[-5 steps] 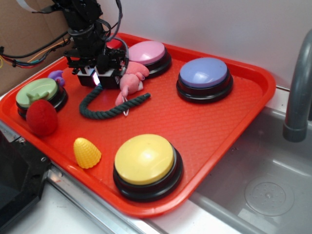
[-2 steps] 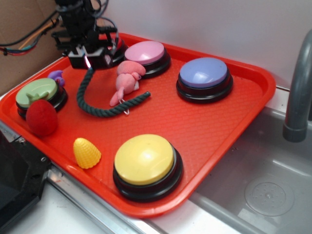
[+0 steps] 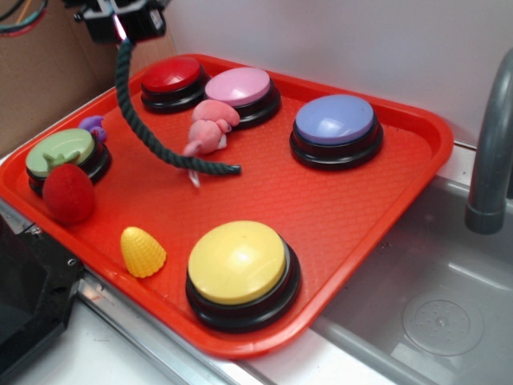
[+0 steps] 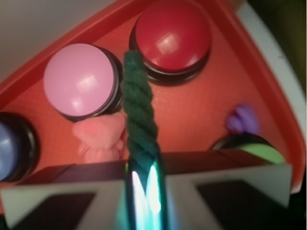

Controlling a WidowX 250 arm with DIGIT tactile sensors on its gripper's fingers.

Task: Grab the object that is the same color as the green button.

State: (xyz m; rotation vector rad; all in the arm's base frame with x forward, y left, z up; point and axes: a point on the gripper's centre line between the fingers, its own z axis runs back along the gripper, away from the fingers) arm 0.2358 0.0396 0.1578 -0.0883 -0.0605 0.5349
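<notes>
Gripper [image 3: 120, 28] is clamped on the green rope [image 3: 132, 112], lifting one end while the other end rests on the tray [image 3: 337, 200].

The gripper [image 3: 120, 26] hangs above the tray's [image 3: 337, 208] far left corner. The rope [image 3: 132, 112] hangs from it, lower end lying on the tray just beside the plush toy [image 3: 207, 128]. Below the gripper sit four buttons [image 3: 171, 76] [image 3: 240, 87] [image 3: 335, 120] [image 3: 61, 152]; another [image 3: 238, 263] sits well toward the near edge.
</notes>
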